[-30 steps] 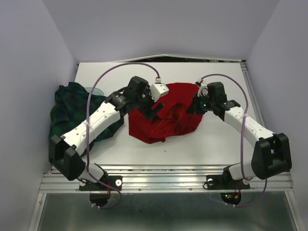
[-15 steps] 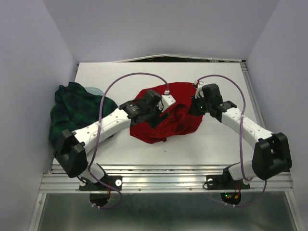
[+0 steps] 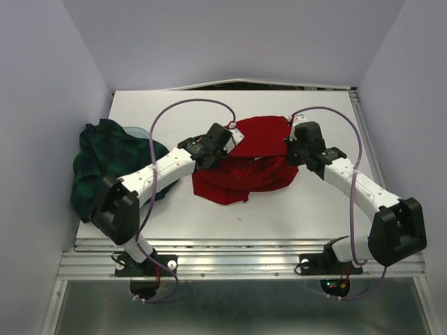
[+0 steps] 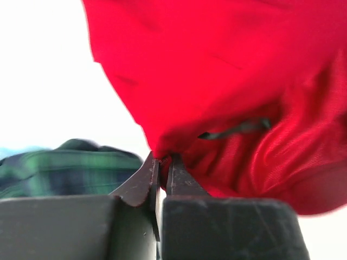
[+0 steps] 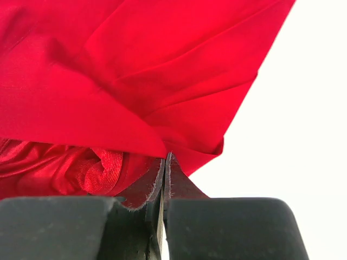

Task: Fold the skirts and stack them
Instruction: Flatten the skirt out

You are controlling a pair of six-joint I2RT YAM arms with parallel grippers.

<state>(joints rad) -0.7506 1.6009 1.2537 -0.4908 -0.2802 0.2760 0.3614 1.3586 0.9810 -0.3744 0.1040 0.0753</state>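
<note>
The red skirt (image 3: 255, 164) lies crumpled in the middle of the white table (image 3: 293, 209). My left gripper (image 3: 225, 144) sits at its left edge, shut on a pinch of red cloth (image 4: 162, 158). At the skirt's right edge my right gripper (image 3: 292, 148) is shut on a fold of the same red skirt (image 5: 165, 154), which hangs in smooth sheets above its fingertips. The plaid skirt (image 3: 105, 164), dark green and navy, is bunched at the table's left edge and shows behind the left fingers (image 4: 65, 170).
Both arms reach inward from the near corners, their cables arching over the table. A pale blue round object (image 3: 140, 131) peeks out behind the plaid skirt. Grey walls close in on both sides, and a metal rail (image 3: 237, 255) runs along the near edge.
My left arm has moved down onto the red skirt's left edge, and its gripper has shut on the cloth. The right gripper has stayed shut on the skirt, shifting slightly.
</note>
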